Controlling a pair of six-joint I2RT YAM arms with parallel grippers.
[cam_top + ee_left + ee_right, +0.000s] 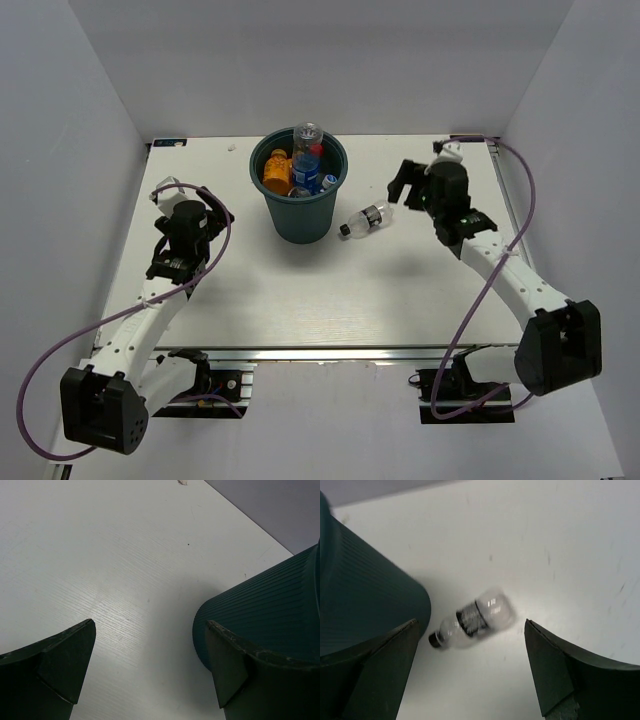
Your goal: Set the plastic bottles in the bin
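White surface, one clear bottle lying just right of the bin; right end effector spread wide above it; it should straddle the body squarely, then pinch.

The bin stood at the far middle of the worktop, holding several plastic bottles, among them an orange one on the left and a clear one upright. Another clear bottle lay on its side just right of the bin, its dark cap toward it, with the right arm's jaws close on its far right.
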